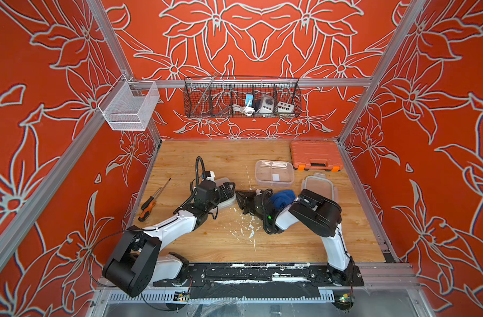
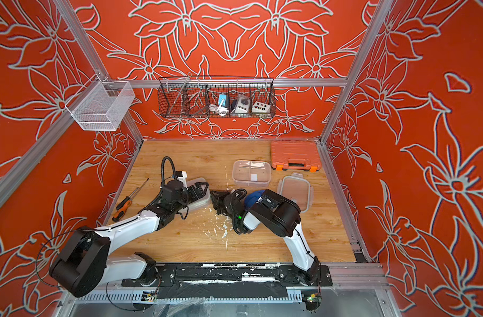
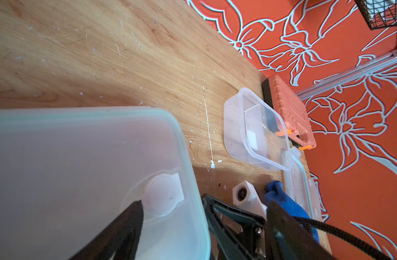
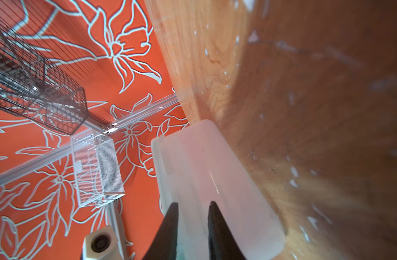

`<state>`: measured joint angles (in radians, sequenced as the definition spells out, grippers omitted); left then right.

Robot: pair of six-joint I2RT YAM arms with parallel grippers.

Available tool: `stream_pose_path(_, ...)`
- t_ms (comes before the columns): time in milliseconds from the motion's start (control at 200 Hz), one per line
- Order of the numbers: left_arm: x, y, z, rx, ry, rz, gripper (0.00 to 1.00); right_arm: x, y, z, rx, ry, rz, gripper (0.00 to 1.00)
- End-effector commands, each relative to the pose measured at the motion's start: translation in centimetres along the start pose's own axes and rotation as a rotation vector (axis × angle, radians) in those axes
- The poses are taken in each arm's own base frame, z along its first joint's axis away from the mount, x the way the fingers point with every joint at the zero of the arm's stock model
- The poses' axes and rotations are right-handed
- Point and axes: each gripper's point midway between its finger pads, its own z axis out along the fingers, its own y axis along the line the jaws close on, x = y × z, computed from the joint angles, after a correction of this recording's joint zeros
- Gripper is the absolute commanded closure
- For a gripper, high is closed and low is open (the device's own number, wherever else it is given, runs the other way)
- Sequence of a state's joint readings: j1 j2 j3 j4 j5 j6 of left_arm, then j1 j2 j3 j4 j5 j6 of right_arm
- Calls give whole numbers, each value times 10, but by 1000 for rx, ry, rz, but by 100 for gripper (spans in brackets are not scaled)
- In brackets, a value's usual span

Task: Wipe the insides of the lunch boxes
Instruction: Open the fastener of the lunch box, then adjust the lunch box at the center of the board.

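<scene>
Black rail (image 1: 235, 277), seemingly paint-flecked tabletop (image 1: 221, 241), floral walls (image 1: 262, 41).

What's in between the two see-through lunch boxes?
Nothing but bare wooden table with a thin white streak, seen in the left wrist view between the cloudy lunch box and the divided lunch box.

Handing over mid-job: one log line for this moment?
left tool open over lidded lunch box | right tool narrow at its end, grip unclear | blue cloth lying unheld | divided lunch box open
</scene>
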<state>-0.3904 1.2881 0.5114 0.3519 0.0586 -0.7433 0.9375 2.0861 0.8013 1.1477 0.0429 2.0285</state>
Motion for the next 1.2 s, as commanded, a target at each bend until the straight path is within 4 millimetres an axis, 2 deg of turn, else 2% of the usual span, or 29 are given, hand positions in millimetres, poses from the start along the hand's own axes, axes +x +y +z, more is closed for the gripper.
stream_pose_path(0,75,68,-9,-227,252,-40,14,26,49,-1,-108,83,-52,78)
stream_pose_path(145,77,69,-9,-227,255,-41,14,25,48,-2,-103,82,-70,82)
stream_pose_path(345,76,69,-10,-226,252,-43,14,23,50,-3,-96,80,-97,82)
stream_pose_path(475,75,68,-10,-226,248,-45,14,19,44,-5,-90,74,-80,79)
stream_pose_path(570,70,65,-11,-229,234,-50,13,15,37,-8,-78,67,-64,71)
stream_pose_path(681,44,55,-19,-248,166,-41,9,0,35,-18,-67,39,-72,59)
stream_pose_path(786,5,37,-35,-225,69,-49,6,-17,37,-30,-54,19,-109,57)
stream_pose_path(891,-31,28,-53,-210,-18,-64,4,-19,39,-35,-36,50,-133,55)
stream_pose_path(956,-41,36,-61,-228,-31,-78,3,-14,37,-35,-21,85,-144,54)
stream_pose_path(1091,-56,73,-69,-279,-47,-110,2,-1,30,-35,27,170,-144,52)
stream_pose_path(1196,-69,92,-70,-302,-44,-107,2,6,19,-41,85,211,-139,52)
